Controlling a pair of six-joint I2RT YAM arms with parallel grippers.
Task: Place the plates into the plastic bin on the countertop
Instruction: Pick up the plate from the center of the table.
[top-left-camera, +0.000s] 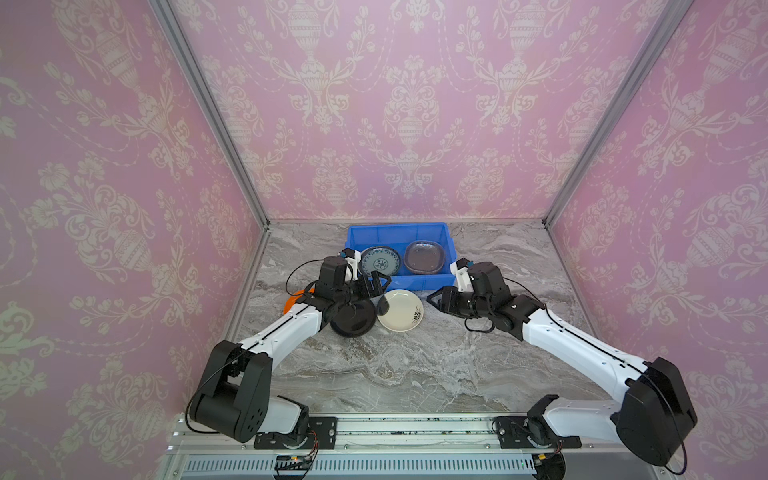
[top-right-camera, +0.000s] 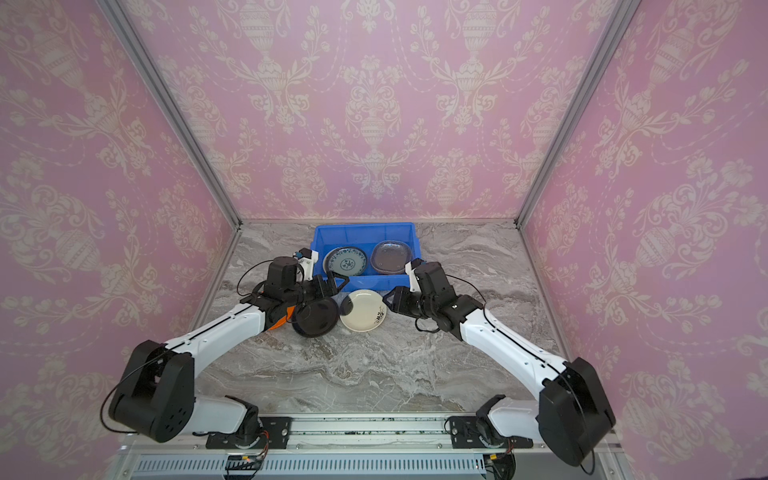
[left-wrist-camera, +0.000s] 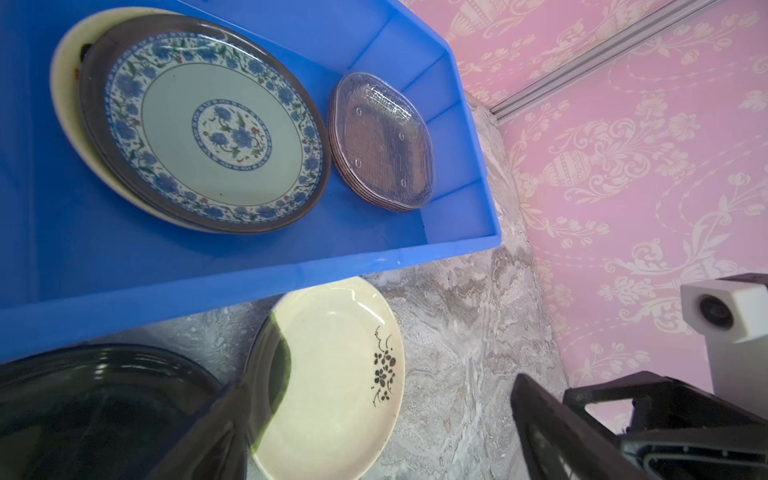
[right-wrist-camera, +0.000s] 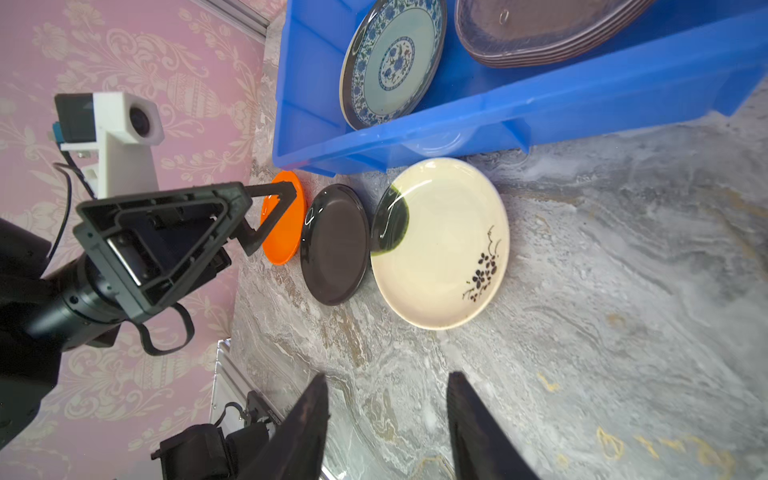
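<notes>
Left arm stretched forward and inward, left gripper turned toward the middle, jaws spread wide, nothing between them; right arm mirroring it, right gripper facing the left one, jaws partly apart, empty; the two not touching

The blue bin is seen as smooth plastic, the cream plate as glossy, the clear plates as textured glass

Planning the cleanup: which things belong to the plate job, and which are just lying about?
Job: cream plate, black plate, orange plate on the countertop; blue bin, with blue-patterned plate and glass plates inside.
Lying about: nothing loose; only wallpapered walls, metal rail.
</notes>
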